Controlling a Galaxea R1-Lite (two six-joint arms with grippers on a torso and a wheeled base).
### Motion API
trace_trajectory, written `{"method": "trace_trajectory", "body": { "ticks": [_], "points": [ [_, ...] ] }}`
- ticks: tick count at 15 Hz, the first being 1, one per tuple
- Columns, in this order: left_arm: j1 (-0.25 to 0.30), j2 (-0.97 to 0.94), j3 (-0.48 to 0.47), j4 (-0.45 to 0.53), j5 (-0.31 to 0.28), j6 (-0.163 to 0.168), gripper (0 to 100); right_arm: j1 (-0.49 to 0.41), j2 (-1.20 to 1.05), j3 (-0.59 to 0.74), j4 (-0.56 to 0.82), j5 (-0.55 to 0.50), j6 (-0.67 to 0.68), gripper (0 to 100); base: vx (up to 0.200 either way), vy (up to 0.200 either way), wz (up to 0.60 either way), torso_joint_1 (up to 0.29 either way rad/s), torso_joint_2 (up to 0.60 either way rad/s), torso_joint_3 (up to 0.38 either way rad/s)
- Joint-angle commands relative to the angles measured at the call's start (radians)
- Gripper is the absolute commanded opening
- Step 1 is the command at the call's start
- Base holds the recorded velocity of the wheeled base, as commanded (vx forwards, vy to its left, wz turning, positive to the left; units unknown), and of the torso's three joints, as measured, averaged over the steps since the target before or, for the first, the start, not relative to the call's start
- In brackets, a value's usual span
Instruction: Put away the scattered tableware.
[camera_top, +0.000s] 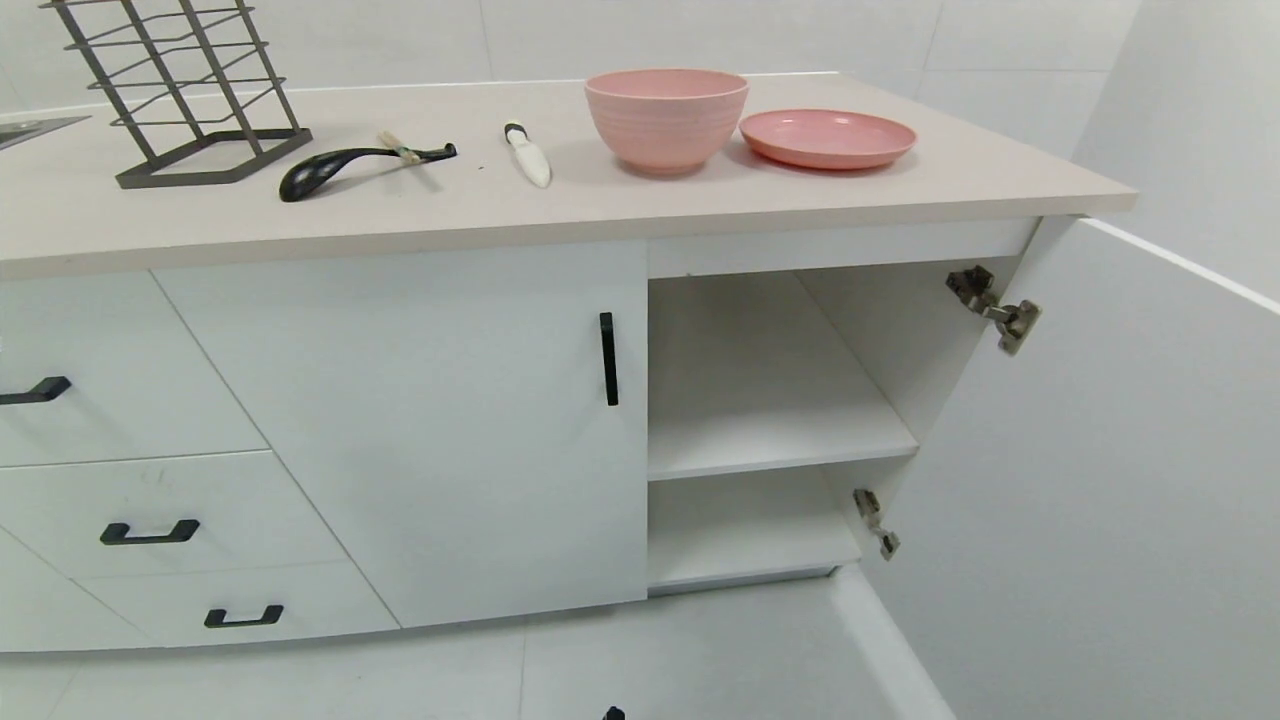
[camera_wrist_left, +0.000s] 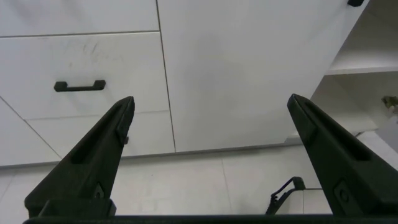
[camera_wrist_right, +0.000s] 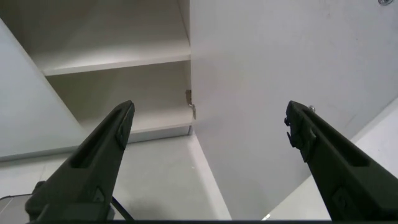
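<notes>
1. The left end effector (camera_wrist_left: 211, 102) is seen spread wide, with nothing held between its fingers.
2. Straight ahead of it, the closed cabinet door (camera_wrist_left: 249, 68) and a drawer (camera_wrist_left: 81, 68) with a black handle (camera_wrist_left: 79, 86) are faced, with floor tiles below.
3. The right end effector (camera_wrist_right: 209, 107) is likewise opened wide and nothing is gripped.
4. Ahead of it, the open cabinet is faced: a shelf (camera_wrist_right: 118, 62) on one side, the swung-out door (camera_wrist_right: 280, 74) on the other, and a hinge (camera_wrist_right: 191, 106) between the fingers' lines.
5. The tableware is found up on the desk (camera_top: 500, 210), above the cabinet and well apart from both end effectors.
6. On the right end effector's side, a pink bowl (camera_top: 666, 118) is stood upright, with a pink plate (camera_top: 828, 137) laid just beside it, over the open compartment (camera_top: 760, 400).
7. Toward the left end effector's side, a white utensil (camera_top: 530, 160) is laid flat, then a black spoon (camera_top: 340, 168) with a small wooden-handled utensil (camera_top: 400, 148) resting across its handle.
8. Farthest on that side, a dark wire rack (camera_top: 180, 90) is stood just beside the spoon.
</notes>
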Motion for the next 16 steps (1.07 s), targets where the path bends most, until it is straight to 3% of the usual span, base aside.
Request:
{"method": "trace_trajectory", "body": {
  "ticks": [1, 10, 13, 16],
  "points": [
    [0.000, 0.003, 0.000, 0.000, 0.000, -0.002, 100, 0.000, 0.003, 0.000, -0.001, -0.001, 0.000, 100, 0.200, 0.000, 0.00, -0.007, 0.00, 0.012],
    [0.000, 0.003, 0.000, 0.000, 0.000, -0.002, 100, 0.000, 0.003, 0.000, -0.001, -0.001, 0.000, 100, 0.022, 0.000, 0.00, 0.000, 0.00, 0.001],
    [0.000, 0.003, 0.000, 0.000, 0.000, 0.000, 100, 0.000, 0.003, 0.000, -0.001, -0.001, 0.000, 100, 0.200, 0.000, 0.00, -0.002, 0.00, 0.002],
    [0.000, 0.003, 0.000, 0.000, 0.000, -0.002, 100, 0.000, 0.003, 0.000, -0.001, -0.001, 0.000, 100, 0.000, 0.000, 0.00, 0.000, 0.00, 0.000]
  ]
}}
